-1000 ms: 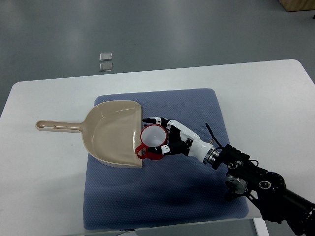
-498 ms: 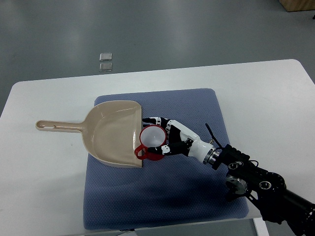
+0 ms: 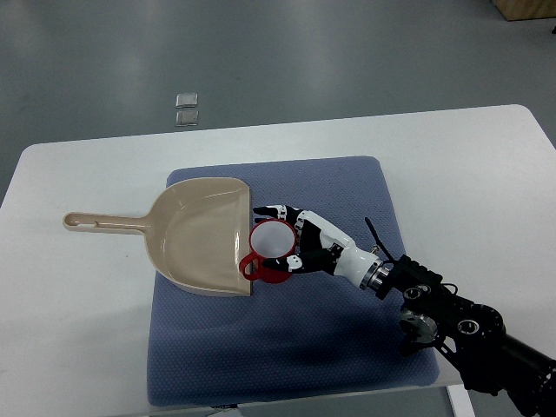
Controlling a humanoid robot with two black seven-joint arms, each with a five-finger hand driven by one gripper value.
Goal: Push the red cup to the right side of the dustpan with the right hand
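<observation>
A red cup (image 3: 271, 250) with a white inside stands upright on the blue mat (image 3: 330, 347), touching the open right edge of the beige dustpan (image 3: 198, 233). Its handle points down-left, over the dustpan's lip. My right hand (image 3: 300, 243) reaches in from the lower right and lies against the cup's right side. One finger runs along the cup's top and the thumb sits at its lower right, so the fingers wrap loosely round the cup. The dustpan's handle (image 3: 102, 223) points left across the white table.
The blue mat covers the middle of the white table (image 3: 469, 174). My black right forearm (image 3: 460, 326) crosses the mat's lower right corner. Two small grey squares (image 3: 186, 108) lie on the floor beyond the far table edge.
The cup and my right hand have barely shifted, a few pixels to the right. The dustpan has stayed put.
</observation>
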